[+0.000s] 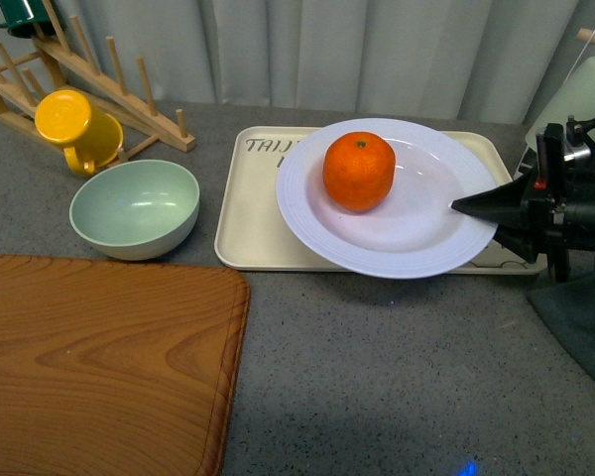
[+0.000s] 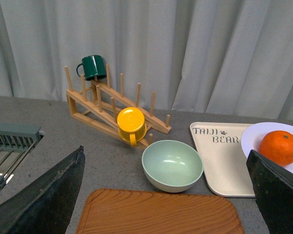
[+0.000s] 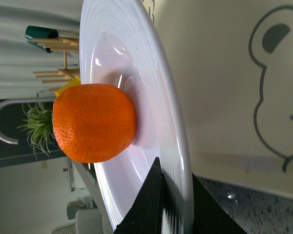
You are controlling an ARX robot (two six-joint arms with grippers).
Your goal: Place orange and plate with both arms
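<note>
1. Front view: my right gripper (image 1: pixel 468 206) comes in from the right. Its black fingertips are pressed together on the rim of the large round white plate (image 1: pixel 416 238), pinching it.
2. The small bright-orange mandarin (image 1: pixel 359 171) sits in the plate's well, beyond my right fingertips and clear of them.
3. The plate lies over the beige rectangular tray (image 1: pixel 246 230), and the edge beside my right gripper hangs past the tray's front side. The pinched rim is raised off the tray.
4. Right wrist view: my right gripper (image 3: pixel 178 210) has one dark finger on each face of the ridged rim. The mandarin (image 3: pixel 94 123) is close ahead of the fingertips. A bear outline on the tray (image 3: pixel 224 73) shows behind the plate (image 3: pixel 118 58).
5. Left wrist view: my left gripper (image 2: pixel 165 152) is spread wide and holds nothing.
6. Straight ahead between its fingers is a pale green bowl (image 2: pixel 172 165), with a brown wooden board (image 2: pixel 158 214) nearer to me.
7. Beyond the bowl, a yellow mug (image 2: pixel 131 125) hangs on a slanted wooden peg rack (image 2: pixel 95 105), and a dark green mug (image 2: pixel 93 67) sits at its top.
</note>
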